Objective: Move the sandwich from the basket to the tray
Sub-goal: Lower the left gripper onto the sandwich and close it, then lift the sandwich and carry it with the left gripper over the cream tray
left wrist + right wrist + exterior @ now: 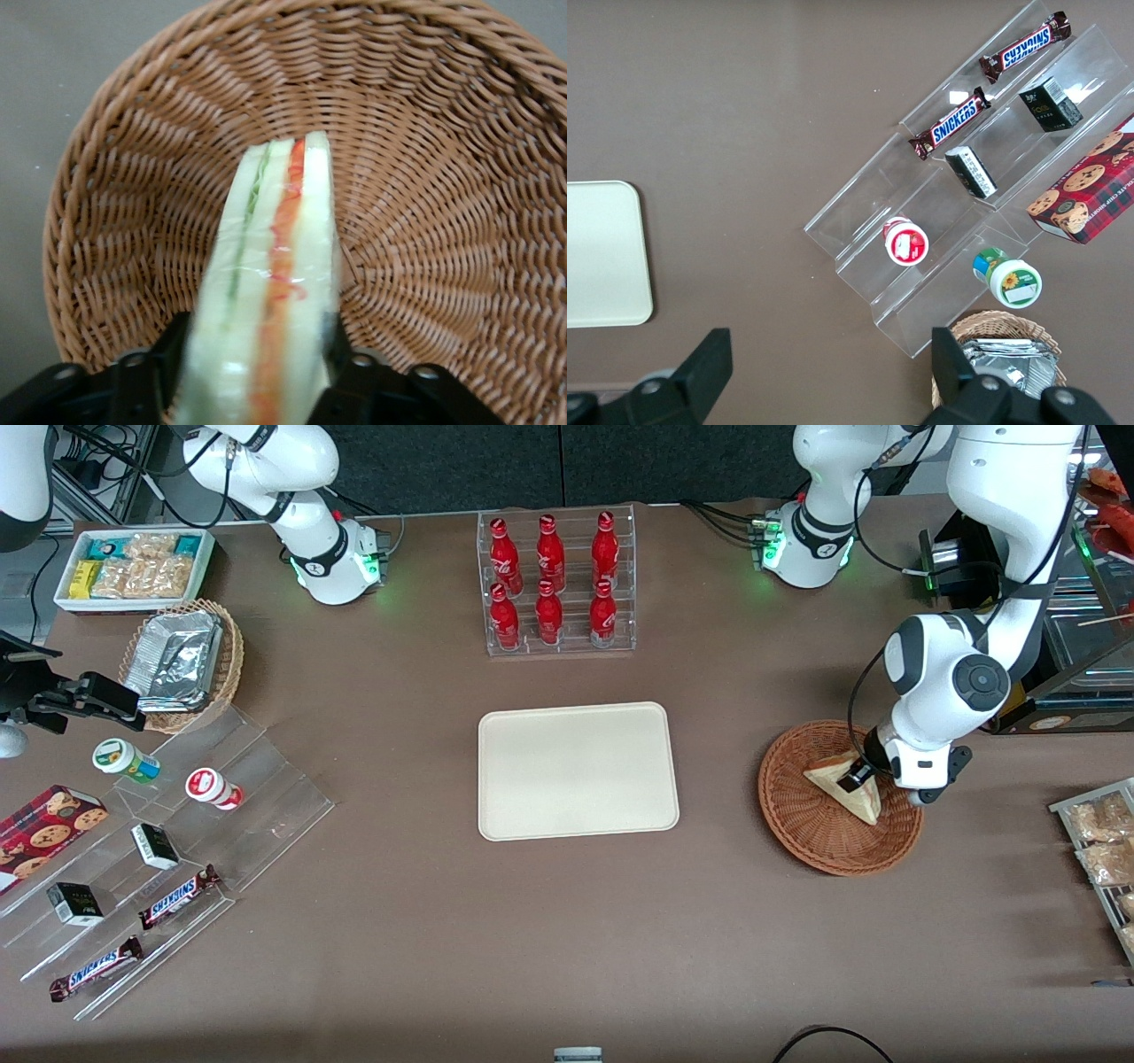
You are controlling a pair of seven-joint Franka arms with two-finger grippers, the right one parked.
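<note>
The sandwich is a pale wedge with red and green filling, and it lies in the reddish-brown wicker basket toward the working arm's end of the table. My left gripper is down in the basket and closing on the sandwich. In the left wrist view the sandwich stands on edge between the black fingers, with the basket's weave all around it. The cream tray lies flat at the table's middle, beside the basket, with nothing on it.
A clear rack of red bottles stands farther from the front camera than the tray. Clear stepped shelves with snacks, a tan basket of foil containers and a white snack bin are toward the parked arm's end. Packets lie near the basket.
</note>
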